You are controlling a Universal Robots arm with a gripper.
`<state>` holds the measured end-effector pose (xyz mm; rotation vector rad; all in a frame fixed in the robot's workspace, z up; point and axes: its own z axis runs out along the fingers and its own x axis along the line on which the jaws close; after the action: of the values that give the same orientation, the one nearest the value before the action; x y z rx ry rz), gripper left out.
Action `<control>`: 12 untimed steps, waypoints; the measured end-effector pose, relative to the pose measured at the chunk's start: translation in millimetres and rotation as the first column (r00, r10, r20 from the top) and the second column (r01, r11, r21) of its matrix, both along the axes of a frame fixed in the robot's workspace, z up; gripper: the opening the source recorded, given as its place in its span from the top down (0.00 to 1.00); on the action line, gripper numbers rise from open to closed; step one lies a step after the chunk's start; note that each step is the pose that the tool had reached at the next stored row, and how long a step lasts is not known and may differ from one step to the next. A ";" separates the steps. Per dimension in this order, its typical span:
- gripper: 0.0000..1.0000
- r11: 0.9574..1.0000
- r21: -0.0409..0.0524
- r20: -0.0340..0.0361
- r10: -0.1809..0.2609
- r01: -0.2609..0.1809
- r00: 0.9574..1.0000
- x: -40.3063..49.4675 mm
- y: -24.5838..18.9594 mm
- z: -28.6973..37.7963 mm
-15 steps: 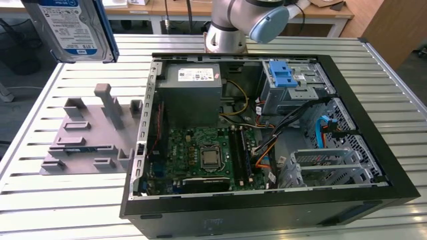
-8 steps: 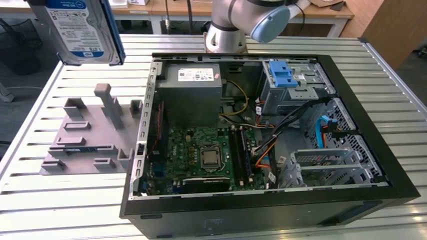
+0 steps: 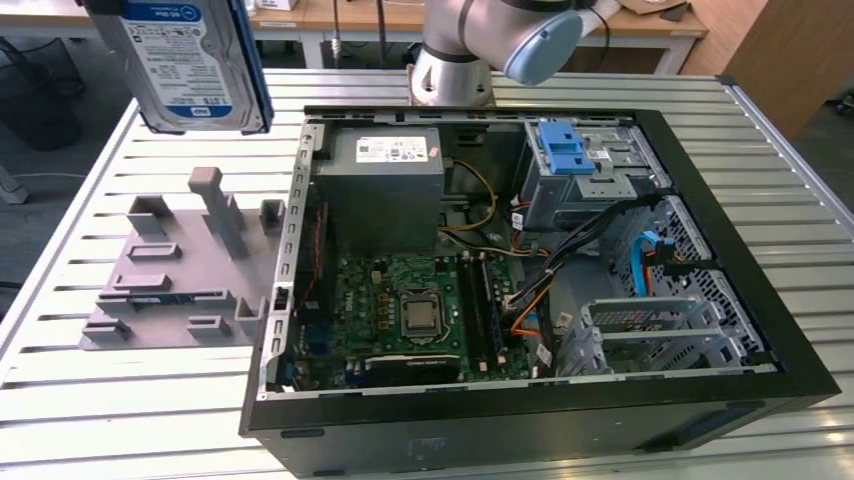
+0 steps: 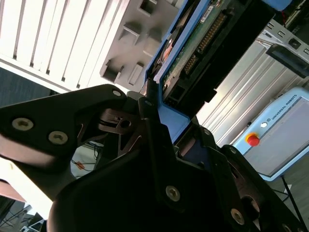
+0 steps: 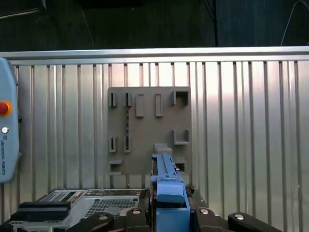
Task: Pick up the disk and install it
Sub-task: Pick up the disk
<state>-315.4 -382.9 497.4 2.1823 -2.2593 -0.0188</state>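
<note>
Disk closest to the lens in the exterior view: aloft, on edge, label side out, long axis near vertical, lower end toward the grey slotted fixture. Gripper clamped on its blue-framed edge. Slatted metal table; open computer case at the exterior view's right of the fixture. Desks behind, dark floor.
</note>
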 end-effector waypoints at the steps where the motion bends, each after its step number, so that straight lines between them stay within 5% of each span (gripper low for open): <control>1: 0.64 1.000 0.000 0.000 0.000 0.000 1.000 2.7 -0.5 0.0; 12: 0.64 1.000 0.000 0.000 0.000 0.000 1.000 30.8 -5.5 0.0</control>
<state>-284.6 -388.4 497.4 2.1822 -2.2594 -0.0188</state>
